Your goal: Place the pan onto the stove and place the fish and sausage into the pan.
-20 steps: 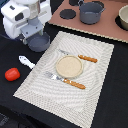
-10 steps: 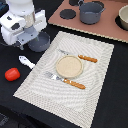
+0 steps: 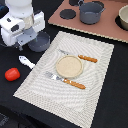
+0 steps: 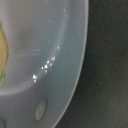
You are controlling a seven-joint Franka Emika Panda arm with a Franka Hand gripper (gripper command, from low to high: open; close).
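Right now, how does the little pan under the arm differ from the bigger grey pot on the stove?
The pan is small, pale blue-grey and shallow; the pot is larger, a similar grey and deeper. The pan sits off the stove, at the corner of the striped placemat, partly covered by the arm, while the pot stands on the stove in full sight. Both are round and upright.

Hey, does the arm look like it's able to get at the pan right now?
Probably yes. The arm's gripper hangs at the pan's left rim, and the wrist view is filled with the pan's inside, with nothing between. The fingers themselves are wide open, so the grip looks ready.
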